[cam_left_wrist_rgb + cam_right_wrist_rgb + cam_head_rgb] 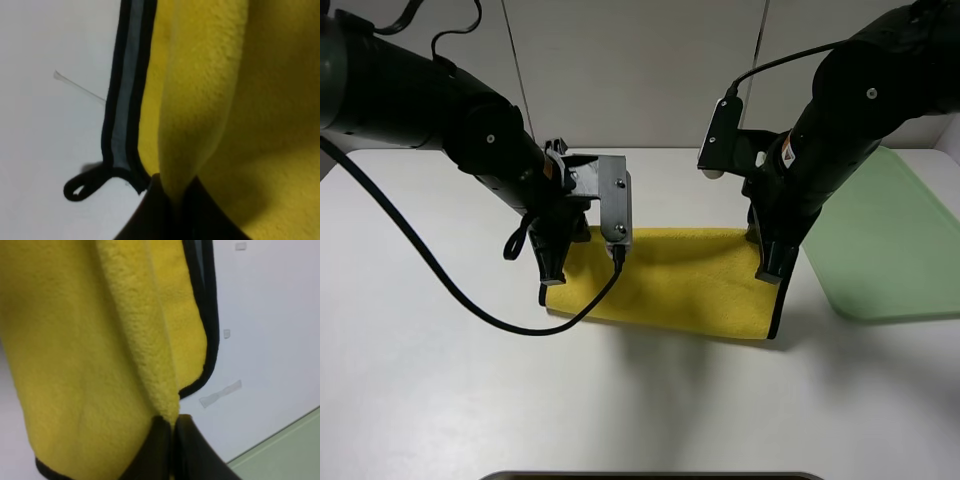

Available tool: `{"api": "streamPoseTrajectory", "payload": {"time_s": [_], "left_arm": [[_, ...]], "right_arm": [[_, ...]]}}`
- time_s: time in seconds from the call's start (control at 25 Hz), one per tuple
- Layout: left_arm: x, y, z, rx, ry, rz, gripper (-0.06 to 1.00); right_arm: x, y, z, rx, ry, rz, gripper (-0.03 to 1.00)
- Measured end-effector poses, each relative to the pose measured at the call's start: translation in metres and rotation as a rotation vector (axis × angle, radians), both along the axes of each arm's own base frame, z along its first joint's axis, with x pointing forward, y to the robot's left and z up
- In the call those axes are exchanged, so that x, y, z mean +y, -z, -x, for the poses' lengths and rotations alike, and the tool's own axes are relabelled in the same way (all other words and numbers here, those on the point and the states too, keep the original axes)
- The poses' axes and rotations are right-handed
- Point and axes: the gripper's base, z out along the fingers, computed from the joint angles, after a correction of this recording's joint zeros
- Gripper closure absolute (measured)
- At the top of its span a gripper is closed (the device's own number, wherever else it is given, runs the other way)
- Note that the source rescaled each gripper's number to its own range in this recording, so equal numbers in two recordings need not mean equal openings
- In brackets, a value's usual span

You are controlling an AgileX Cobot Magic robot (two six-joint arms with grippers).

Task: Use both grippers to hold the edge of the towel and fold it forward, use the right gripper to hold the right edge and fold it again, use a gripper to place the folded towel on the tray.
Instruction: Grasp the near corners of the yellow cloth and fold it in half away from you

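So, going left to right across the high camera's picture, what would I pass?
left gripper → towel → right gripper → tray

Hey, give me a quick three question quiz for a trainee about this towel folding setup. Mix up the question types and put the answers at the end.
1. True or false: the towel lies on the tray.
2. The left gripper and the right gripper are: A) both open above the towel; B) both shut on the towel; C) one of them shut on the tray.
3. Which wrist view shows the towel's black loop?
Key: 1 false, the towel is over the table, beside the tray. 2 B. 3 the left wrist view.
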Motion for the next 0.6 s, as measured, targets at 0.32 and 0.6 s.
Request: {"api": "streamPoseTrajectory", "payload": {"time_s": [0.32,0.6], "left_arm": [[-0.0020,0.0001,-0.0019,-0.020,0.004,0.019,0.94],[-0.0019,0.0002,-0.0017,-0.017,0.001,0.020,0.90]], "right_arm": [[0.0005,-0.0002,-0.0005,-0.006,-0.002,-0.005,0.97],[0.0022,-0.0013,-0.0026,-0.032,-0.010,-0.022,0.93]]}}
